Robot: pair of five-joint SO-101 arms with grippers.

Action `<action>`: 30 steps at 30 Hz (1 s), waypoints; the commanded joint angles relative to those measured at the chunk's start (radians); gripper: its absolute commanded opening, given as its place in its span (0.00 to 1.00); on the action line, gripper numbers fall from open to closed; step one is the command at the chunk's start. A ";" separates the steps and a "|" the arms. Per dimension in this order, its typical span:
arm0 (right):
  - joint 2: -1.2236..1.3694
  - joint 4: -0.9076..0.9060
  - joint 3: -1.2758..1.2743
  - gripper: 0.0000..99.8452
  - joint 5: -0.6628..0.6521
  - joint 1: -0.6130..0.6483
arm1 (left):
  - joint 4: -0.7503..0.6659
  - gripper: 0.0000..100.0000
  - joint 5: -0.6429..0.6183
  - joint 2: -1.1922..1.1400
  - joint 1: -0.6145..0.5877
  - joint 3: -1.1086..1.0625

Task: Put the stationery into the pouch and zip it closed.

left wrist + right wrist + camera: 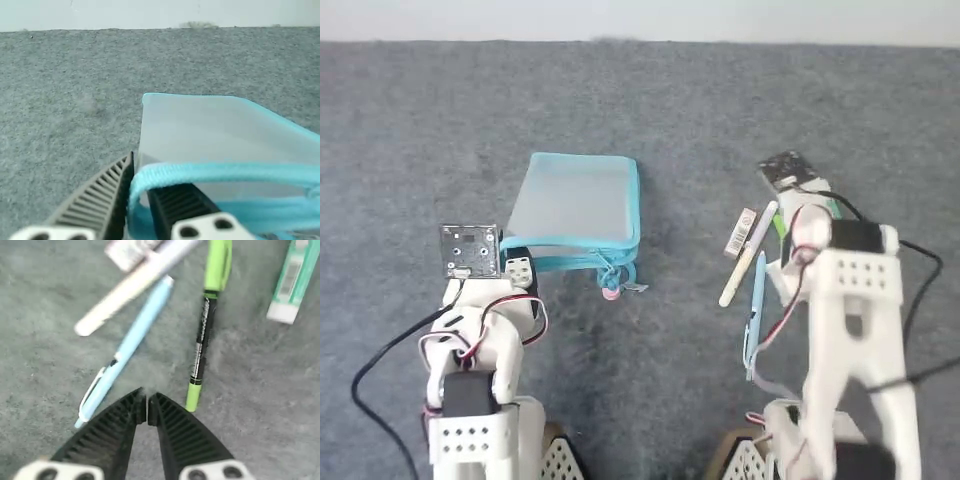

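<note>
A translucent pouch [578,205] with a light-blue zip edge lies left of the middle of the grey felt; a pink zip pull [610,291] sits at its near right corner. My left gripper [520,268] is shut on the near left end of the pouch's [210,130] blue rim, the left gripper [140,182] pinching that band. To the right lie a white pen [748,258], a blue pen [756,300] and a small labelled stick [741,232]. My right gripper [146,401] is shut on nothing, just above the felt between the blue pen [125,352] and a green pen [205,325].
A white pen [135,282] lies beside the blue pen's far end, and a green-and-white eraser [292,282] lies beyond the green pen. The felt mat [420,130] covers the whole table. Both arm bases stand at the near edge.
</note>
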State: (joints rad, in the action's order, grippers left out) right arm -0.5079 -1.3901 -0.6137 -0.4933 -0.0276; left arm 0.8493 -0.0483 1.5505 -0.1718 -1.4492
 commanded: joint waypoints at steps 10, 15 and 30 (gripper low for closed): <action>0.254 0.097 0.057 0.21 -0.158 -0.079 | -0.032 0.01 0.002 -0.015 -0.008 0.013; 0.446 0.128 0.132 0.20 -0.160 -0.056 | -0.032 0.01 0.002 -0.015 -0.009 0.013; 0.484 0.213 0.112 0.20 -0.213 -0.051 | -0.028 0.01 0.003 -0.015 -0.009 0.013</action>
State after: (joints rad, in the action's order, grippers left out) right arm -0.0092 -1.2137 -0.5294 -0.6621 -0.0721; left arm 0.8493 -0.0483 1.5505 -0.1718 -1.4492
